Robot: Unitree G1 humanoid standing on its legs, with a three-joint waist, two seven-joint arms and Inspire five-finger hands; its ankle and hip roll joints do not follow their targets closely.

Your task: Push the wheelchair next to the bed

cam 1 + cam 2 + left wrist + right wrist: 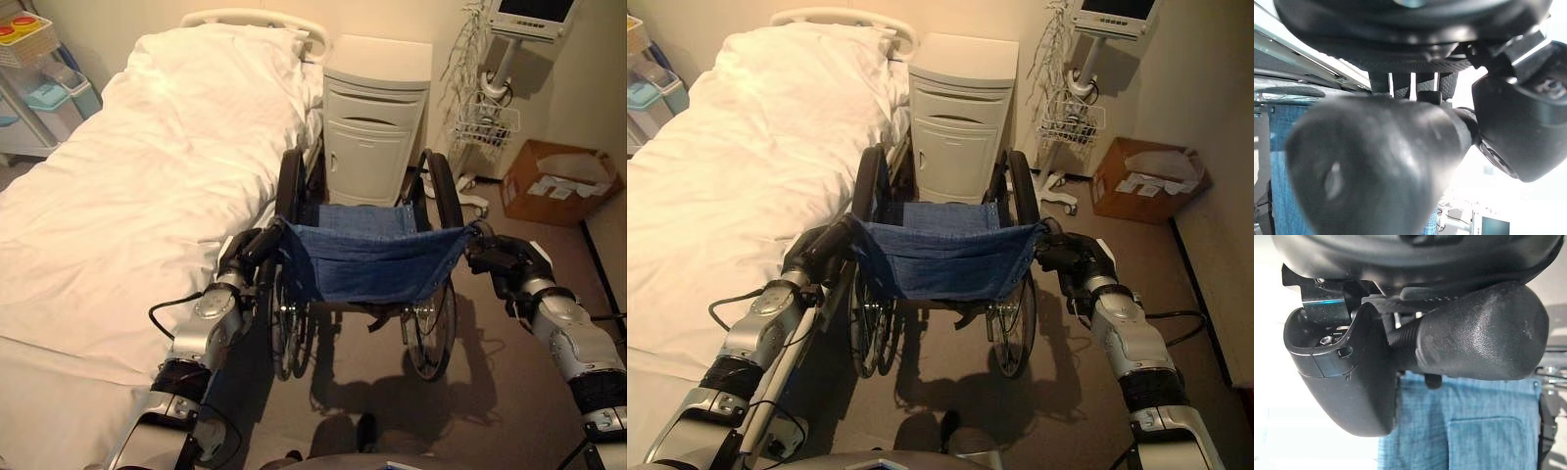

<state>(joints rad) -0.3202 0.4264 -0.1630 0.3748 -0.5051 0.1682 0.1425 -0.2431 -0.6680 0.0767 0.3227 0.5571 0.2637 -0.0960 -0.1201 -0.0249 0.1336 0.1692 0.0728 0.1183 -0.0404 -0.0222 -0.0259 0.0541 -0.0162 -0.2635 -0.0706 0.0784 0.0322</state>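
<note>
The wheelchair (367, 250) with a blue denim back stands right beside the white bed (127, 186), facing the bedside cabinet. Its large wheels (287, 294) rest on the brown floor. My left hand (245, 257) is shut on the left push handle (1376, 161), whose black rubber grip lies under the palm in the left wrist view. My right hand (505, 262) is shut on the right push handle (1479, 338), the thumb (1347, 377) curled beside the grip. The blue back cloth (1469, 431) hangs just past the right handle.
A pale bedside cabinet (375, 117) stands straight ahead of the wheelchair, close to its front. A monitor stand with a wire basket (485, 117) and a cardboard box (558, 181) sit at the right wall. A trolley (39, 88) stands left of the bed.
</note>
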